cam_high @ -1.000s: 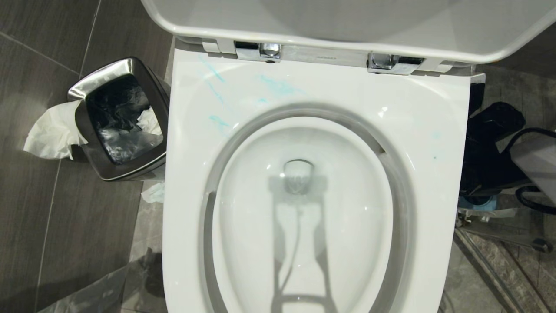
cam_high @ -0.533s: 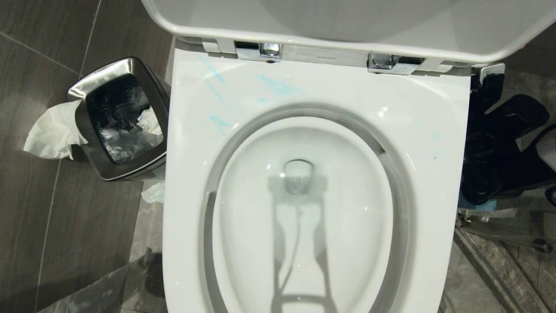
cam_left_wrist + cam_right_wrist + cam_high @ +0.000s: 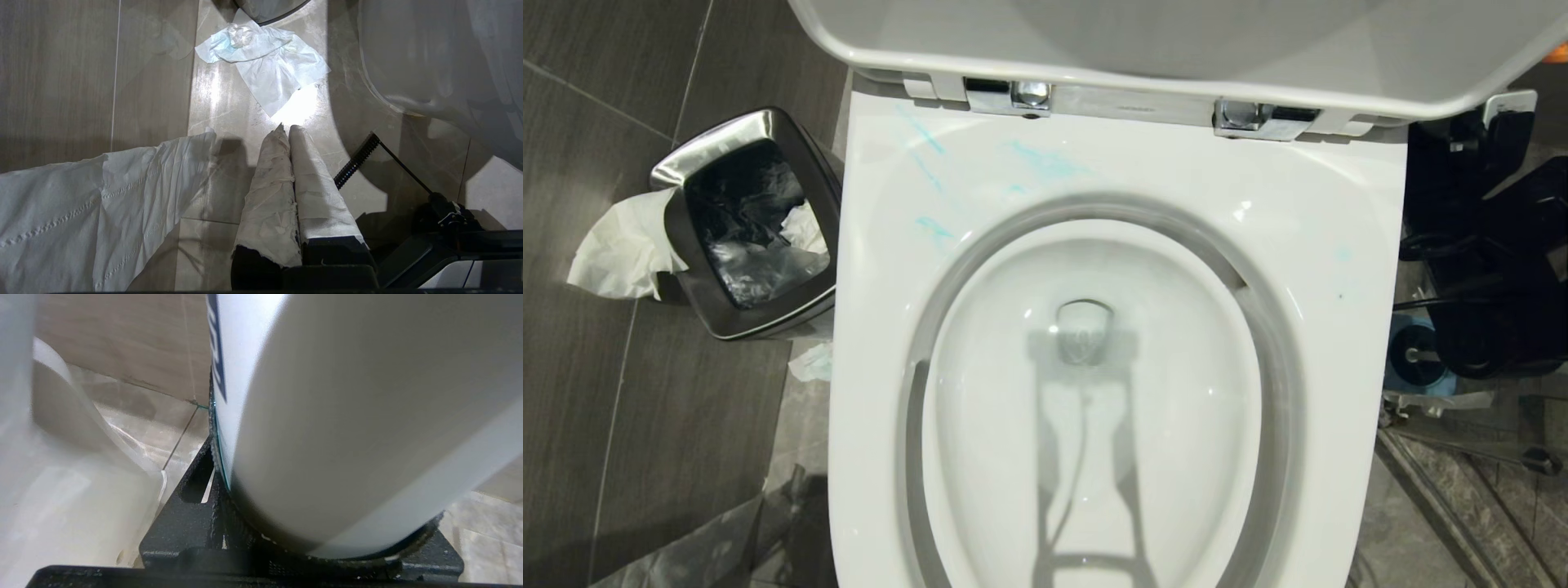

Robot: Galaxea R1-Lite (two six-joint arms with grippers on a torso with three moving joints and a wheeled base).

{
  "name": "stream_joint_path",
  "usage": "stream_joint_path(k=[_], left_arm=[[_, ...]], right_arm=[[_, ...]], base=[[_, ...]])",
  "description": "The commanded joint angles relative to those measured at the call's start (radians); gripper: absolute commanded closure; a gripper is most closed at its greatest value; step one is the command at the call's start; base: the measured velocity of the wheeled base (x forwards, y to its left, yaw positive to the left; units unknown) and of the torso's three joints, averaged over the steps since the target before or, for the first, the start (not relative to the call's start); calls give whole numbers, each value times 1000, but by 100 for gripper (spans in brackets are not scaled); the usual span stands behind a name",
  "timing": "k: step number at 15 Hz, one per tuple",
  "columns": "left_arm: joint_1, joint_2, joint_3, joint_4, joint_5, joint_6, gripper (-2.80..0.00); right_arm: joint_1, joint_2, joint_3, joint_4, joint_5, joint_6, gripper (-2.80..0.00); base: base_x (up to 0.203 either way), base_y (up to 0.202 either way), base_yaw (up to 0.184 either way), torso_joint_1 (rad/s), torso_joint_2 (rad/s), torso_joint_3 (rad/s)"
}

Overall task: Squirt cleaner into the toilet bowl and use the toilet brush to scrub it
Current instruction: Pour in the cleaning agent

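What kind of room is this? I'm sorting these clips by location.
Most likely a bathroom: a white toilet with its lid up fills the view, a steel waste bin stands beside it, and the floor is tiled.

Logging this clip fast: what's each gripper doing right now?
Left gripper: shut, paper-wrapped fingers together, holding nothing, pointing at the floor.
Right gripper: shut on a white bottle, beside the toilet bowl.

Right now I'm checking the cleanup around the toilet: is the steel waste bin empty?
No: in the head view the steel waste bin holds a black liner with crumpled white paper inside, and more paper hangs over its rim.
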Motion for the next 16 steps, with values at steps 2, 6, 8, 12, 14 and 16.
stream_joint_path(k=[2,6,8,12,14,16], left_arm=[[0,1,2,0,0,-1,0],[0,0,2,0,0,-1,0],[0,1,2,0,0,-1,0],[0,0,2,0,0,-1,0],[0,0,2,0,0,-1,0],[0,0,2,0,0,-1,0]], right_arm=[[3,-76,60,31,-1,-3,0],[16,-153,125,124,-1,-4,0],[16,-181,139,142,2,-1,0],[16,-238,179,196,5,3,0],[19,-260,191,202,0,3,0],[27,-299,208,239,1,3,0]], base=[[0,0,0,0,0,0],[0,0,0,0,0,0],[0,0,0,0,0,0],[0,0,0,0,0,0],[0,0,0,0,0,0],[0,0,0,0,0,0]])
